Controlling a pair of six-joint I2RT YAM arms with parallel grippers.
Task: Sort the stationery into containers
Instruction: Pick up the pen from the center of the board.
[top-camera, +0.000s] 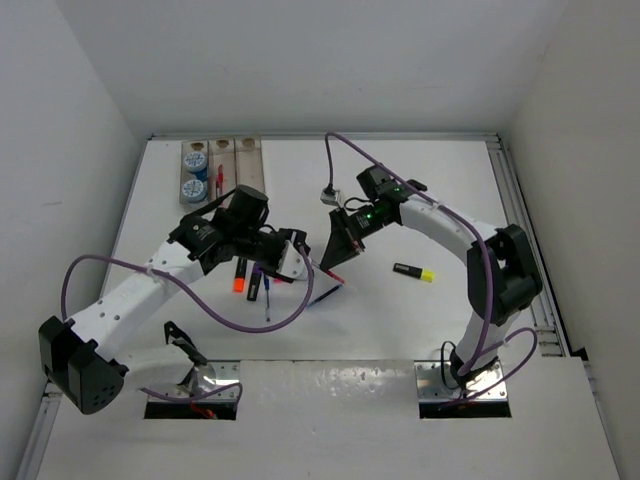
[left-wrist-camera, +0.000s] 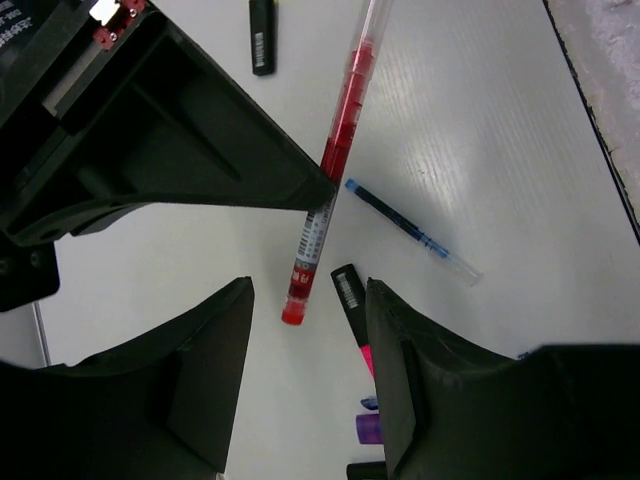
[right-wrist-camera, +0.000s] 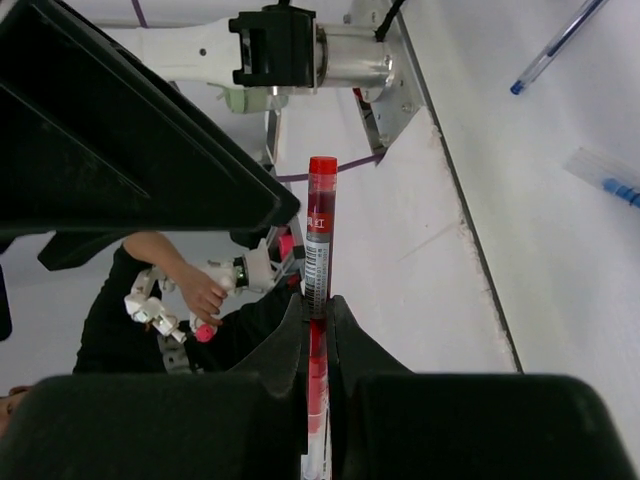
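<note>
right pincer (right-wrist-camera: 318, 335) pinches a red pen (right-wrist-camera: 320, 230), its lower end cut off below; left pincer (left-wrist-camera: 308, 335) spread.

Bright, even light falls from overhead on the white table (top-camera: 450, 200), with patchy glare along its near edge and only faint shadows under the arms (top-camera: 140, 290). Up close, the right gripper (right-wrist-camera: 318, 310) looms dark and soft, the red pen (right-wrist-camera: 321, 185) it pinches crisp.
</note>
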